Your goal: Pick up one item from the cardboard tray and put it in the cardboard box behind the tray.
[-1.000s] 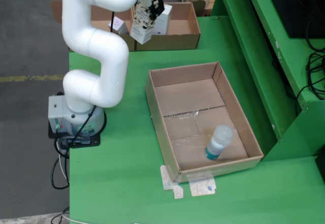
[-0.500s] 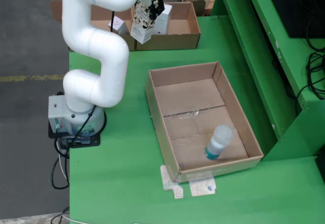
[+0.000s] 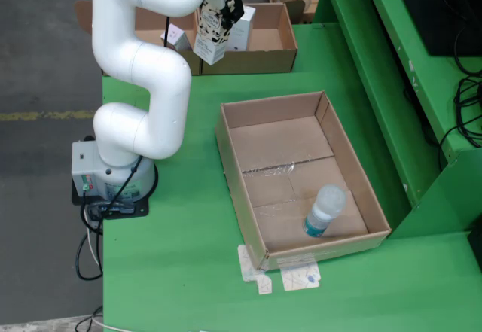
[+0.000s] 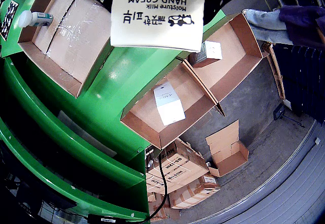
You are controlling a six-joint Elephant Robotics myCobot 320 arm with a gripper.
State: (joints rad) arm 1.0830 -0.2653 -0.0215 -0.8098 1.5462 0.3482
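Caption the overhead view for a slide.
White arm carries a hand cream carton above the divided box; one bottle remains in the tray.

Tray (image 3: 354, 162) & box (image 3: 275, 53): matt brown cardboard, glossy tape strip. Counter (image 3: 181, 272): smooth green. Arm (image 3: 139, 68): glossy white plastic. Carton (image 4: 157, 16): matt paper.

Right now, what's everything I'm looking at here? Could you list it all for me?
Cardboard tray: one, brown, on the green table, front in the fixed view.
Bottle: one, clear with white cap and teal label, in the tray's near right corner.
Cardboard box: one, brown, divided, behind the tray.
Small cartons: two, white, one in each compartment of the box.
Hand cream carton: one, white with black print, held above the box.
Tape scraps: whitish, on the table at the tray's front edge.
Stacked boxes: several, brown, on the floor beyond.
Robot arm: one, white.
Gripper: one, black, shut on the hand cream carton.
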